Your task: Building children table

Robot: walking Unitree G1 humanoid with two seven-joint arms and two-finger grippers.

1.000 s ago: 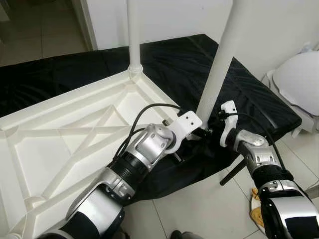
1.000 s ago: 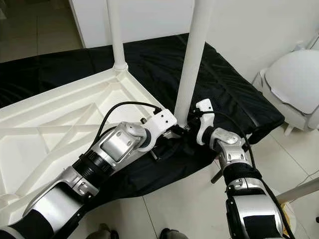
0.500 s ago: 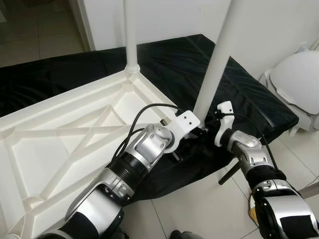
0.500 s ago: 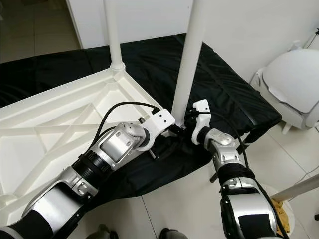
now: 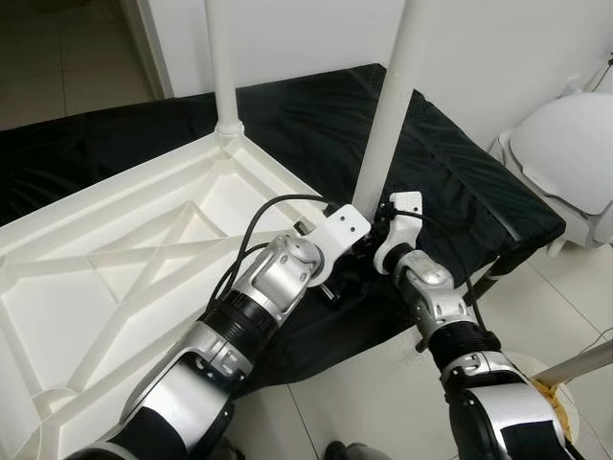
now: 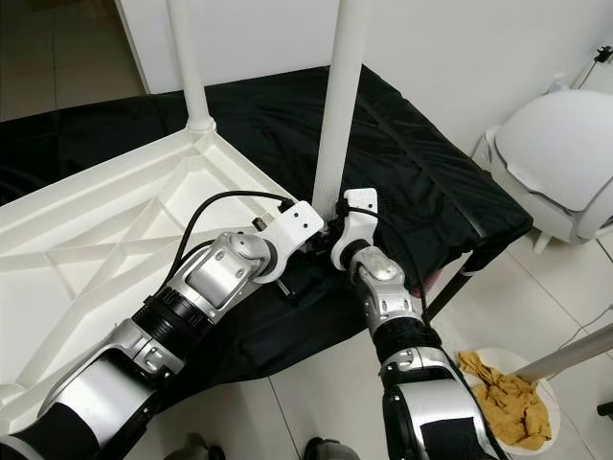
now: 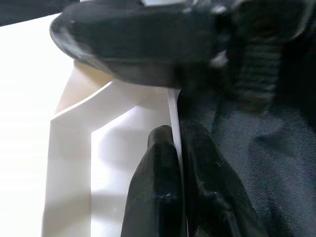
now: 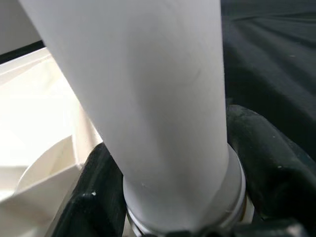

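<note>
The children's table top point(image 5: 115, 278) lies upside down on a black cloth point(image 5: 450, 163), ribbed underside up. One white leg point(image 5: 222, 67) stands seated in the far corner socket. A second leg point(image 5: 391, 105) stands at the right near corner, slightly tilted, its foot at the socket between both arms.

Left end effector point(image 7: 180, 148): its two black fingers point(image 7: 153, 197) are pressed together on the thin white rim of the table top beside that corner, steadying the panel. Right end effector point(image 8: 173, 197): its fingers point(image 8: 266, 158) sit either side of the base collar of the second leg, closed around it low down.

Assessment of the step in hand: seating the second leg in its socket. To do it well, the leg should be brought upright so its axis matches the socket before any push or twist; while tilted it is likely to bind or cross-seat. The low grip gives good control of the foot but little leverage against the long free length above, so motion should be slow. The left hold on the rim should be kept firm so the panel does not slide on the cloth.

Surroundings: a white rounded object point(image 5: 575, 153) stands at the far right on the tiled floor point(image 5: 383, 402), and a bowl of yellowish chips point(image 6: 503, 393) sits near the right arm's elbow. The bowl is the likeliest thing to be struck if that arm swings back. A cable point(image 5: 263, 225) loops over the left wrist, close to the rim.
</note>
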